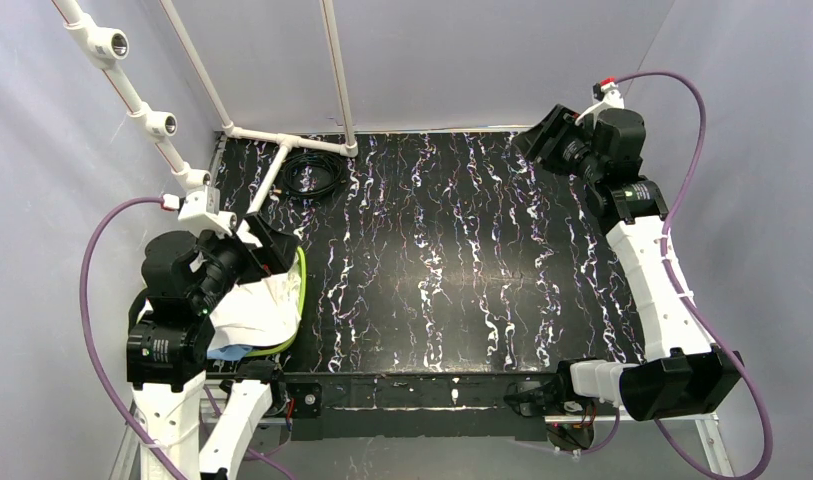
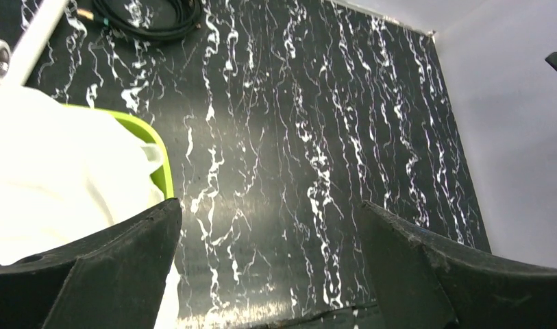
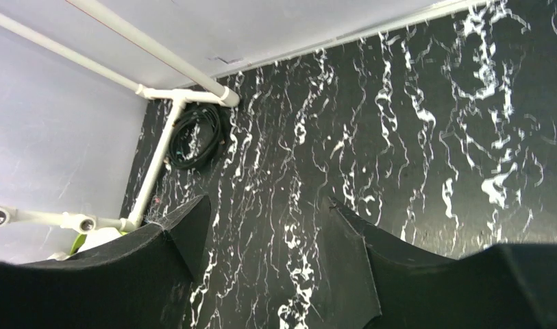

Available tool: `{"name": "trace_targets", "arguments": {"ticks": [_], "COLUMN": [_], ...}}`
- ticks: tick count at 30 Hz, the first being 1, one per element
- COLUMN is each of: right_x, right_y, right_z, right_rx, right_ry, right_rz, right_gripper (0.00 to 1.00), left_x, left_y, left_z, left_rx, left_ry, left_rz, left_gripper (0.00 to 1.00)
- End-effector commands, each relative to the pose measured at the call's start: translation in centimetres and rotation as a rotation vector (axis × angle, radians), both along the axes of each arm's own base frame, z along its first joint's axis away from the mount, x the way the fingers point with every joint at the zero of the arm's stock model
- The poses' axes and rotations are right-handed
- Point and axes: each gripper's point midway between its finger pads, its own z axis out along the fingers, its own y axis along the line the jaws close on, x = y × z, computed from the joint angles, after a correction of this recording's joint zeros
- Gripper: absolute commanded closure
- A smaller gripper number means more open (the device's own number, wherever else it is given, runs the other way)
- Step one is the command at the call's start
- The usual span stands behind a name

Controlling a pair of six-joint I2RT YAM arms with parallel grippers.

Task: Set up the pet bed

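Your left fingers [image 1: 272,245] hang above the far end of the pet bed [image 1: 302,285]. In the left wrist view you can see them spread wide with nothing between them, only bare counter [image 1: 442,260] under the gap. The pet bed sits at the near left corner of the counter, right by the base of your left arm, and the arm hides a good part of it. It has a bright green rim, and a soft white cloth [image 1: 257,310] is piled up inside it. A small blue thing [image 1: 232,352] peeks out at the near side of the white cloth, but you cannot tell what it is. Your right fingers [image 1: 547,135] are far away from the bed, up in the air at the far right corner of the counter, close to the back wall. They are only partly open and hold nothing. They point left across the counter. A coil of black cable [image 1: 312,175] lies on the counter at the far left, well apart from the bed. It lies just beside the foot of a white pipe frame [image 1: 282,137], which runs along the back edge and climbs up on the left side. The counter is black with white streaks all over it.
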Motion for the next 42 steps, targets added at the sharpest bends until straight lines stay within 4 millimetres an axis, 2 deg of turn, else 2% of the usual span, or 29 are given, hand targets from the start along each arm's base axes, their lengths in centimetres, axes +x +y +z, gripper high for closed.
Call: {"name": "trace_targets", "arguments": {"ticks": [1,7,11,14,17,19,22,24,27,30,31,33,36,38,41,42], "right_x": [-1.0,-1.4,-1.5,-1.7,-1.9,-1.8,-1.8,-1.7,-1.6,-1.6,-1.6,-1.7,-2.0,-2.1,-2.3,-2.4], "right_y": [-0.3,-0.6,-0.2,0.5,1.5,1.5,1.6,1.6,1.6,1.5,1.4,1.4,1.4,1.3,1.3,1.2], "right_z": [0.9,-1.7,-3.3,-4.5,-4.6,-4.9,-5.6,-6.0,-6.4,-6.4,-6.6,-6.7,-7.1,-7.4,-7.4,-7.3], "right_rx": [0.023,0.02,0.043,0.059,0.076,0.08,0.081,0.079,0.078,0.075,0.072,0.07,0.07,0.072,0.074,0.076], "right_ry": [-0.036,0.045,0.096,0.127,0.107,0.117,0.131,0.141,0.149,0.149,0.151,0.156,0.167,0.175,0.177,0.175], "right_rz": [-0.027,-0.046,-0.04,0.0,0.054,0.046,0.046,0.045,0.043,0.041,0.039,0.037,0.04,0.035,0.03,0.028], "right_gripper": [0.3,0.3,0.3,0.3,0.29,0.29,0.28,0.28,0.28,0.28,0.28,0.28,0.28,0.28,0.28,0.28], "left_x": [-2.2,-3.1,-3.2,-2.8,-2.8,-3.0,-2.1,-0.8,1.7,4.0,4.6,5.1,5.7,5.9,5.5,5.1], "left_y": [-0.4,-1.9,-1.6,1.4,5.0,7.3,8.7,8.9,8.5,8.1,8.1,8.5,8.9,8.9,9.9,10.4], "left_z": [-2.1,-4.0,-5.3,-7.5,-10.5,-11.9,-13.7,-14.9,-16.9,-18.8,-18.8,-19.4,-20.1,-20.3,-19.3,-18.4], "left_rx": [-0.014,-0.064,-0.044,0.023,0.113,0.173,0.215,0.22,0.191,0.151,0.139,0.135,0.153,0.17,0.201,0.215], "left_ry": [0.094,0.135,0.171,0.312,0.499,0.554,0.548,0.52,0.465,0.413,0.392,0.387,0.388,0.401,0.428,0.434], "left_rz": [-0.024,-0.098,-0.086,0.091,0.313,0.446,0.528,0.535,0.527,0.527,0.54,0.57,0.589,0.584,0.636,0.665], "left_gripper": [0.02,0.02,0.02,0.02,0.02,0.02,0.02,0.06,0.14,0.26,0.29,0.38,0.44,0.58,1.0,1.0]}}
